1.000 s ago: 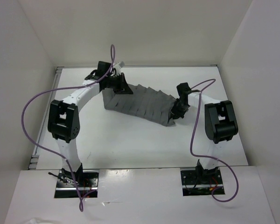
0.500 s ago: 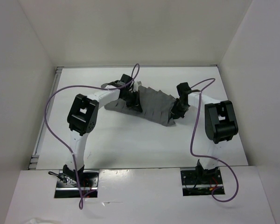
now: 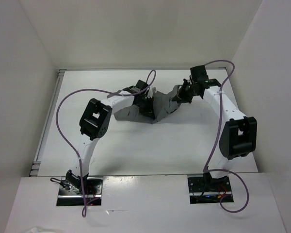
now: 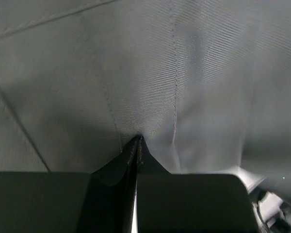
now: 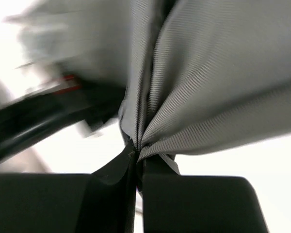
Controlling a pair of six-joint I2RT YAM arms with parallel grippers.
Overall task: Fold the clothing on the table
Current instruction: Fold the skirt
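The dark grey pleated skirt (image 3: 161,103) is sitting bunched and partly lifted near the far middle of the white table (image 3: 136,145), gathered into a crumpled mound instead of lying fanned out flat. The left gripper (image 3: 146,104) is pressing into its left portion. In that arm's wrist view the two jaws are meeting tip to tip, with a small pucker of grey cloth pinched between them and fabric filling most of the picture. The right gripper (image 3: 181,94) is holding the skirt's right end a little higher. Its wrist view is showing the jaws clamped on a tight gather of cloth, with folds fanning away from the pinch and bright table underneath. The two grippers are standing near each other, with only the heaped skirt between them. Purple cables (image 3: 63,111) are looping over both arms, clear of the garment, and white walls (image 3: 24,73) are closing in the table. I am reading this as the middle of a side-to-side fold, with one end being brought over the other. The next move is calling for the left gripper to let go while the right one still holds the raised end up. A drag could easily be pulling the soft cloth into a wad.
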